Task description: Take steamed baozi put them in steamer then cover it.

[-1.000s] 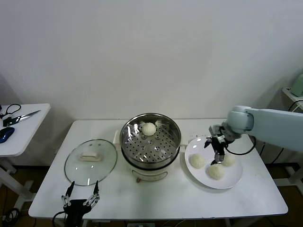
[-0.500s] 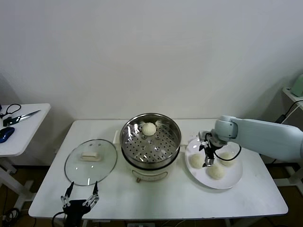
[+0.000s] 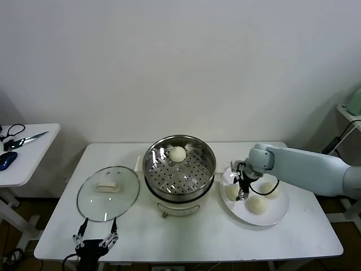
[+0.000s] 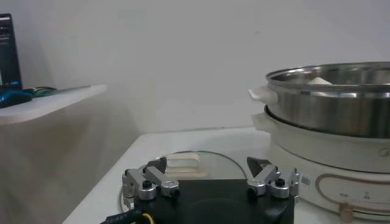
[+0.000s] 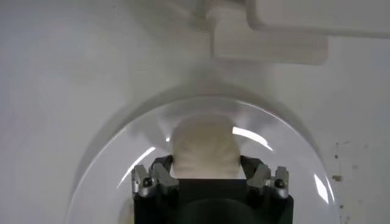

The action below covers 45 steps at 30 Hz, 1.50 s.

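Observation:
My right gripper (image 3: 241,193) is down on the white plate (image 3: 274,217), shut on the leftmost steamed baozi (image 3: 231,192). In the right wrist view that baozi (image 5: 203,145) sits squeezed between the fingers of the right gripper (image 5: 204,163). Two more baozi (image 3: 258,205) (image 3: 271,189) lie on the plate. One baozi (image 3: 177,153) rests at the back of the steamer (image 3: 149,169). The glass cover (image 3: 90,200) lies flat on the table left of the steamer. My left gripper (image 3: 99,226) waits open at the table's front edge, just before the cover (image 4: 183,162).
A small side table (image 3: 22,169) at the far left holds scissors (image 3: 25,138) and a blue object (image 3: 7,160). The steamer's steel wall (image 4: 329,109) stands close to the left gripper (image 4: 207,164). A pale green object (image 3: 354,101) sits at the far right.
My right gripper has come down over the plate, moving a little left, onto the leftmost baozi, and closed on it. The left arm has not moved.

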{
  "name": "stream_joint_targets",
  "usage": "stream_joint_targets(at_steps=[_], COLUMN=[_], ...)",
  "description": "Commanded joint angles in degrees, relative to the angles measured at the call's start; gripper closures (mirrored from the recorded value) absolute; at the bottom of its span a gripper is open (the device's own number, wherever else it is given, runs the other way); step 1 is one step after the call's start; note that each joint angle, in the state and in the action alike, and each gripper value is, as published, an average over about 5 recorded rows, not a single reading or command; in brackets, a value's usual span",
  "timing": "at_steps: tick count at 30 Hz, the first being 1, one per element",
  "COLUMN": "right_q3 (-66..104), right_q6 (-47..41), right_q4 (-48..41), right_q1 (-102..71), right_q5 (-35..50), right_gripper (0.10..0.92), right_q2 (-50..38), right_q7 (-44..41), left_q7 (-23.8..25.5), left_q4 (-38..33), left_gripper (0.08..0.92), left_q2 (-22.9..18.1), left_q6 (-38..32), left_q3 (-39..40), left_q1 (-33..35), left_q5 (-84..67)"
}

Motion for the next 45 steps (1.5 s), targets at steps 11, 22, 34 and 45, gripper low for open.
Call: stream_joint_targets(at_steps=[11,22,34,45], right_q3=[-13.26,-18.76,-7.18,-7.52], right_q6=[9.11,9.22,0.83,-0.45], right_q4=[3.83,11.07,11.31,-0.78], right_q1=[26.21,48.15,35.93,23.35], right_q5=[4.88,18.67,25.69,21.63], right_gripper=[0.338,0.338,0.338,0.338], right_q2=[-5.91,-0.72,20.70,32.98], right_q7=[-12.39,-14.96,-5.22,-2.69], left_q7=[-0.04,-0.02,-0.09,-0.07], left_q4=[-0.57,-0.82,-1.10,-1.56], left_gripper=[0.177,0.177,0.177,0.177], left_q2=[-0.50,-0.62,-0.40,-0.35], left_q6=[-0.30,-0.23,-0.08,-0.20], left_q3=[0.35,1.55,1.48,1.42], left_q1=[0.39,0.53,0.58,0.85], left_q5=[0.93,1.53,1.46,1.28])
